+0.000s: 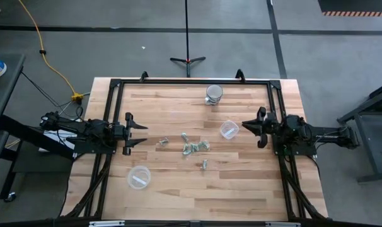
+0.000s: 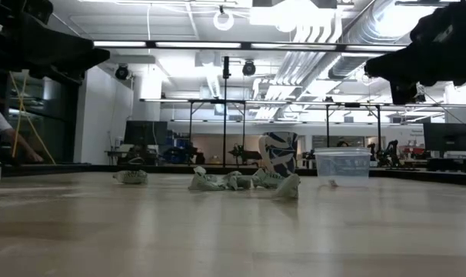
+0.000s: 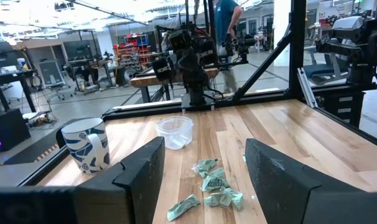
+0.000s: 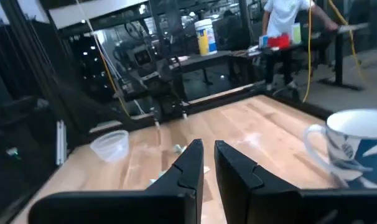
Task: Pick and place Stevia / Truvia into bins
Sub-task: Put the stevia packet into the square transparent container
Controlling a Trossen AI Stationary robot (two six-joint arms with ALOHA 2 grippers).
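While both arms' fingers hold nothing, left spread, right nearly closed, crumpled pale-green packets [image 1: 193, 147] lie clustered.

Both arms are matte black, built from chunky segmented links with black cabling along them. The left gripper [image 1: 140, 133] has broad, flat, wedge-shaped black fingers [image 3: 142, 177]. The right gripper [image 1: 249, 125] has the same wedge-shaped black fingers [image 4: 191, 163]. No markings are visible.
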